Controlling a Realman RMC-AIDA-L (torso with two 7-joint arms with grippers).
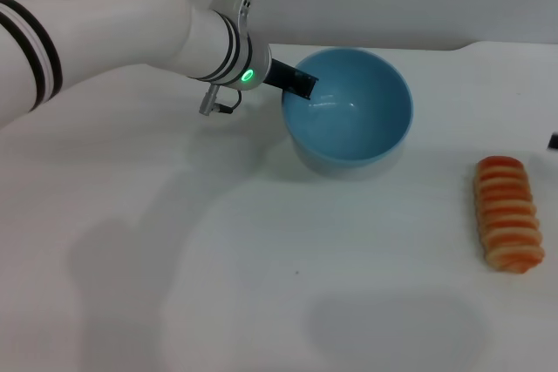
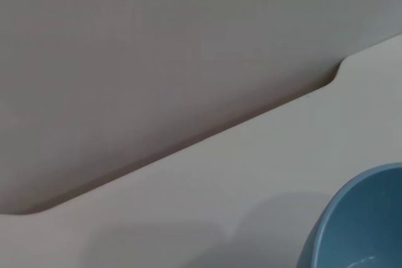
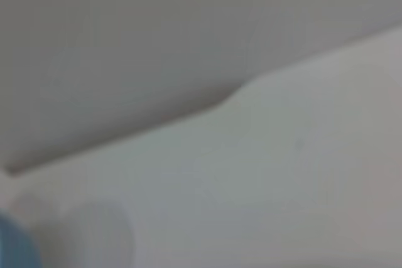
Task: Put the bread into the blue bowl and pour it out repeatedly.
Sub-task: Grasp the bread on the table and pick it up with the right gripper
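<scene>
The blue bowl [image 1: 349, 119] stands empty at the back middle of the white table, its opening tipped a little toward me. My left gripper [image 1: 301, 84] is at the bowl's left rim, with one black finger inside the wall, shut on the rim. The bowl also shows in the left wrist view [image 2: 361, 227] and as a blue corner in the right wrist view [image 3: 12, 249]. The bread [image 1: 508, 213] lies striped side up on the table at the right, lengthwise toward me, apart from the bowl. Only a dark sliver of my right gripper [image 1: 553, 140] shows at the right edge.
The white table [image 1: 261, 285] ends at a back edge with a notch, just behind the bowl, and a grey wall [image 2: 157, 42] rises beyond it. My left arm reaches in from the upper left.
</scene>
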